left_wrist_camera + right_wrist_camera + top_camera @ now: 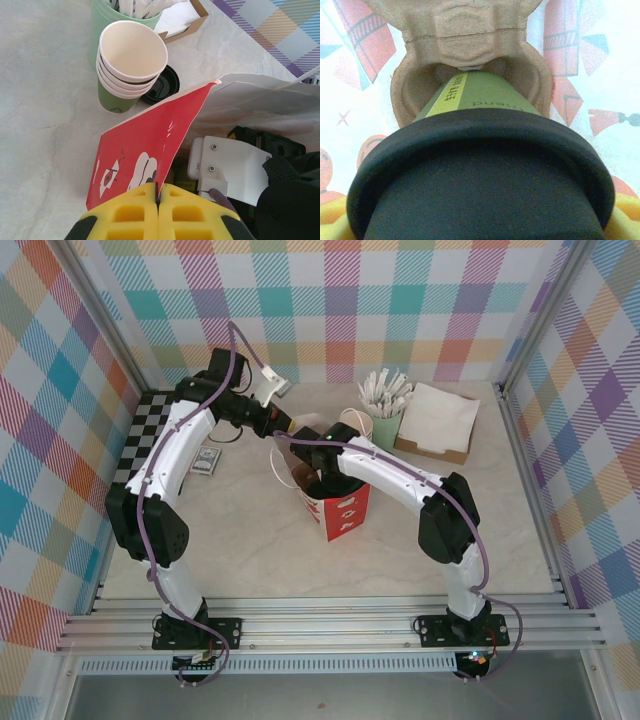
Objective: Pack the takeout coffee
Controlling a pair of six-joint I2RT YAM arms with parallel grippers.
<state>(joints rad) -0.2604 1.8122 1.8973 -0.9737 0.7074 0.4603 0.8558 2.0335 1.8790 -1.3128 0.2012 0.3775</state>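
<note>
The left arm (pixel 175 455) reaches forward and bends to the right. The left gripper (pixel 158 189) is closed tight on the upper edge of the paper bag (pixel 150 135). The right arm (pixel 400 472) bends to the left with its wrist turned down, and the right gripper (pixel 318 478) holds the takeout coffee (pixel 485 95), its yellow fingers (pixel 330 225) set wide against both sides.
</note>
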